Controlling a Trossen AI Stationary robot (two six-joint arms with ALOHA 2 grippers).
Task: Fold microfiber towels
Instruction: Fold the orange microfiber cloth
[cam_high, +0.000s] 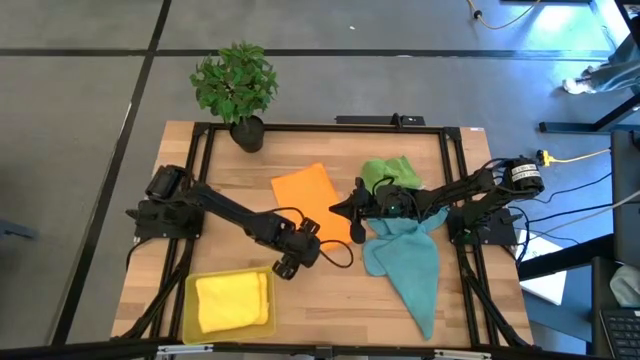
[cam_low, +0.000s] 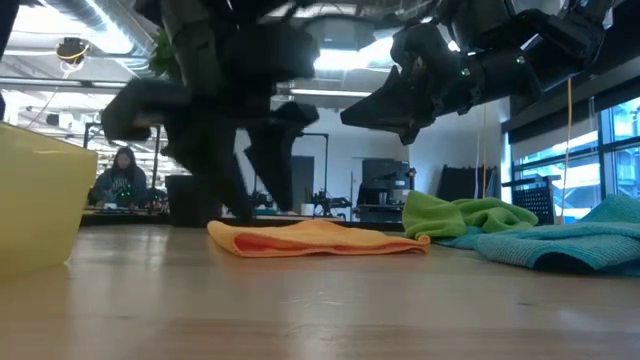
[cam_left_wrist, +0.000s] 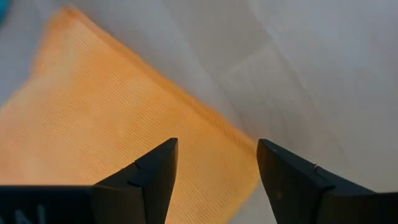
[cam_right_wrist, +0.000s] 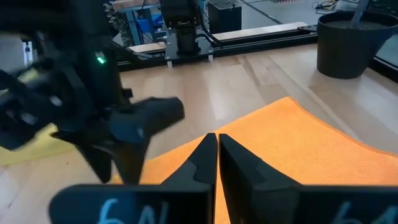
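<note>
Lying on the desk (cam_high: 180, 250) are one orange towel (cam_high: 307, 194), one green (cam_high: 388, 171) and one teal (cam_high: 408, 262); one yellow (cam_high: 232, 300) fills the tray (cam_high: 189, 312). Left tool (cam_high: 288, 266) hangs half open, empty, over the orange edge. Right tool (cam_high: 345, 209) is closed, empty, above the orange.

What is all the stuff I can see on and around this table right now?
orange towel: one, orange, folded flat, table middle
green towel: one, green, bunched, far right part
teal towels: teal-blue heap, count unclear, right side
yellow towel: one, yellow, folded inside the tray
tray: one, yellow, near-left corner
potted plant: one, green leaves, dark pot, far edge
people: two, one seated in the room behind, one at the far right
left gripper: open, above the orange towel's near edge
right gripper: shut, empty, over the orange towel's right edge
</note>
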